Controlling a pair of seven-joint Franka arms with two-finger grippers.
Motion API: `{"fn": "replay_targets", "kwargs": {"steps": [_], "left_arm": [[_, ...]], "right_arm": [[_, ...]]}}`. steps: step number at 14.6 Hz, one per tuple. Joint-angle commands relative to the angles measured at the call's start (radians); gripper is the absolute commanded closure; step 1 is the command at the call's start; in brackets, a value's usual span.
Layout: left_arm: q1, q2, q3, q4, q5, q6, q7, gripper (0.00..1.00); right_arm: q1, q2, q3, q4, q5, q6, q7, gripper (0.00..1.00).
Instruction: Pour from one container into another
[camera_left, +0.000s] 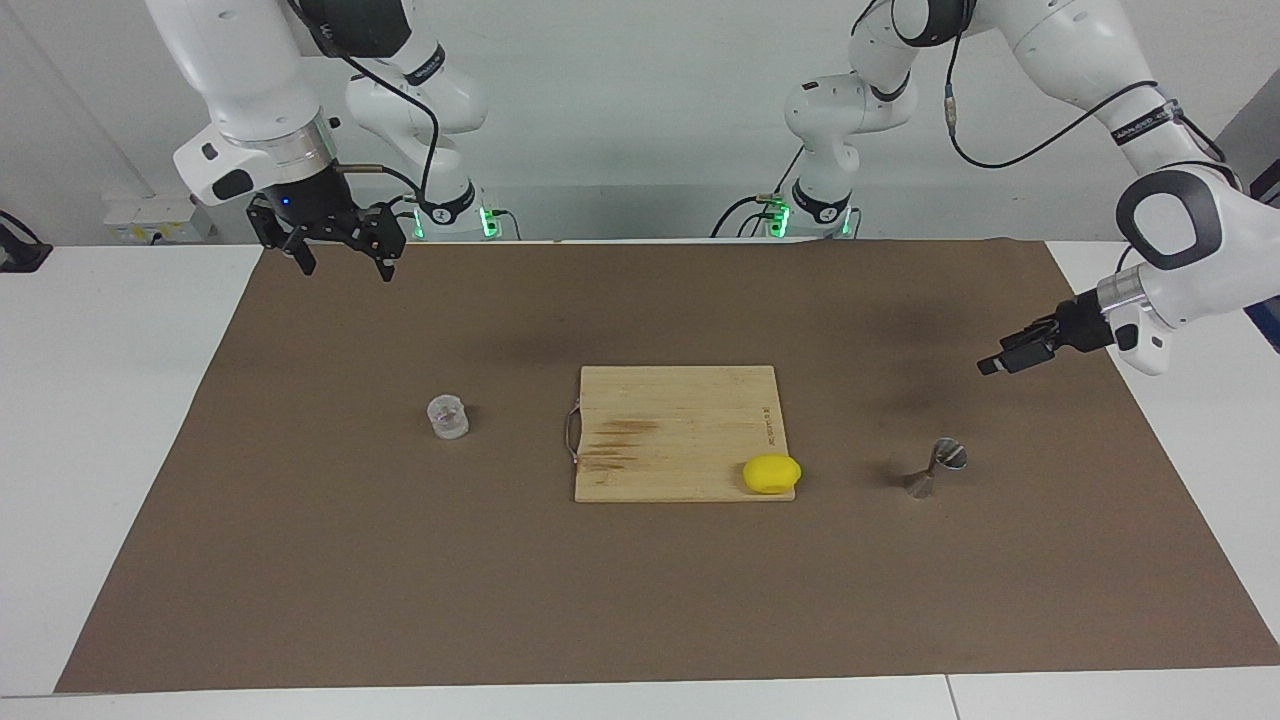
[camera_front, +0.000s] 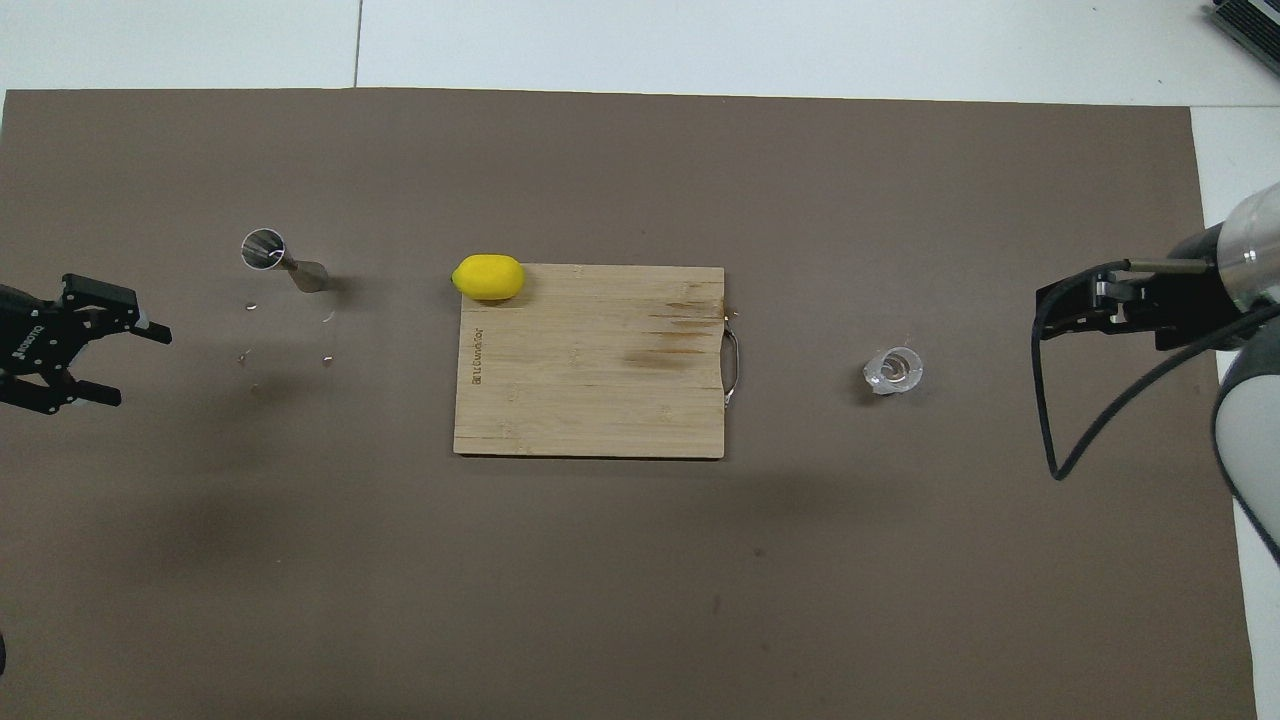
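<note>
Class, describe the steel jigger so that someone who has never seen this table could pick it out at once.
Start at the wooden cutting board in the middle of the brown mat. From the yellow lemon-like lump on the board's corner, go toward the left arm's end of the table to the jigger standing alone on the mat. It is the only shiny metal hourglass; the clear cup is squat and translucent.

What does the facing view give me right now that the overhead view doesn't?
Facing view only: both arms from base to wrist, and height, with the left end effector and the right end effector up in the air over the brown mat, touching nothing.

Overhead view only: straight down into the jigger bowl and the clear cup, plus small specks on the mat near the jigger.

Both: the cutting board between cup and jigger, and a lemon on its corner.
</note>
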Motion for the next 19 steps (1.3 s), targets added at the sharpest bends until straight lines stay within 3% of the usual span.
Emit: {"fn": "replay_targets", "kwargs": {"steps": [1, 6, 9, 13, 19], "left_arm": [[0.025, -0.016, 0.019, -0.084, -0.156, 0.029, -0.195, 0.00], [0.054, -0.022, 0.019, -0.182, -0.416, 0.116, -0.427, 0.00], [0.050, -0.021, 0.018, -0.245, -0.595, 0.227, -0.691, 0.00], [0.034, -0.021, 0.013, -0.303, -0.764, 0.305, -0.766, 0.00], [-0.036, -0.012, 0.007, -0.316, -0.889, 0.330, -0.777, 0.00]], "right_arm": [[0.000, -0.006, 0.004, -0.022, -0.015, 0.022, -0.017, 0.00], [-0.003, -0.009, 0.006, -0.030, -0.009, 0.015, -0.029, 0.00], [-0.003, -0.012, 0.006, -0.033, -0.009, 0.012, -0.031, 0.00], [-0.003, -0.012, 0.004, -0.034, -0.009, 0.012, -0.029, 0.00], [-0.003, -0.015, 0.004, -0.039, -0.007, 0.018, -0.029, 0.00]]}}
